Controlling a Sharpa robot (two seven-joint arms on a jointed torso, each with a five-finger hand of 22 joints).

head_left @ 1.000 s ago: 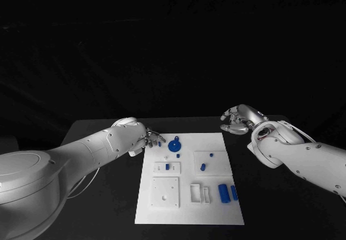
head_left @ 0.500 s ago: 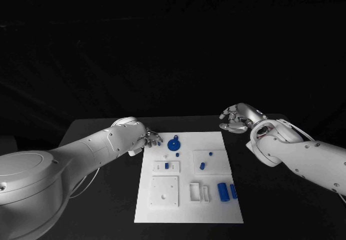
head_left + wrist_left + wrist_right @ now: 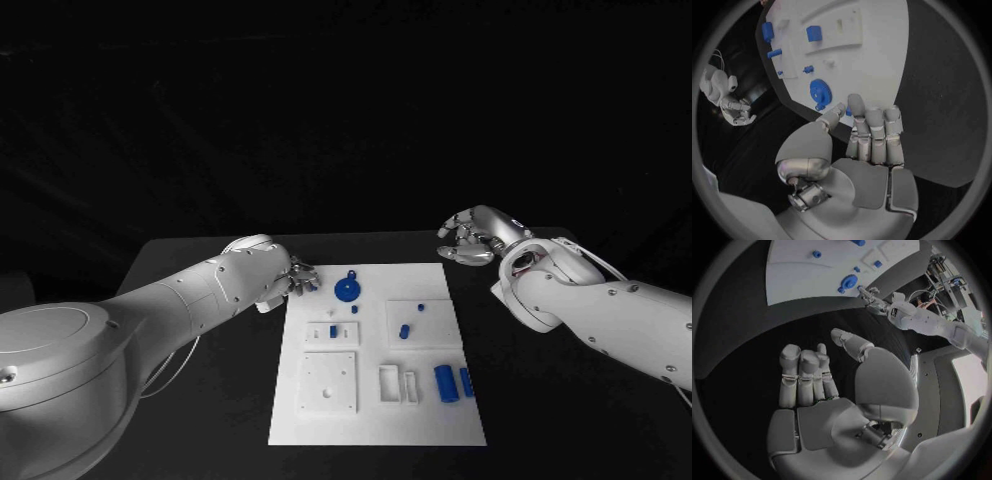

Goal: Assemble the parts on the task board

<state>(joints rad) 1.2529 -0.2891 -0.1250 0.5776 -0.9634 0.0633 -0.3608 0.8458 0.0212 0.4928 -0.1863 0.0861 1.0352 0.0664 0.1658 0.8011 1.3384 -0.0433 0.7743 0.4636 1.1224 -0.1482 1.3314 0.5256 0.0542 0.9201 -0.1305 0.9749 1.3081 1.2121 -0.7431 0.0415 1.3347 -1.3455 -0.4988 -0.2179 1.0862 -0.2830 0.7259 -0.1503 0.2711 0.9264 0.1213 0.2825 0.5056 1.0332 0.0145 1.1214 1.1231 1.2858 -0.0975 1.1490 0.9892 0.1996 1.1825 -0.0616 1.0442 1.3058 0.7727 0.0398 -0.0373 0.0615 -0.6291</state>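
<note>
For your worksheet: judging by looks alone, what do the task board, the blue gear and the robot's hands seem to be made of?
Task board: probably matte white plastic, with even colour and no glare.
Blue gear: likely moulded or printed plastic, uniformly blue with crisp teeth.
Left hand and right hand: silver, satin sheen suggesting metal or metallic-coated plastic; the look cannot settle which.

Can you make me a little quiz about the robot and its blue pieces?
1. True or false: the left robot hand is holding the blue gear.
2. Which robot hand is nearer the task board? A) left B) right
3. Fill in: the two blue cylinders lie near the board's ____ edge, as the robot sees it.

Key: 1 false, its fingers hold nothing, the gear lies on the board. 2 A, it hovers at the board's far left corner; the right one is over the black table. 3 right.
</note>
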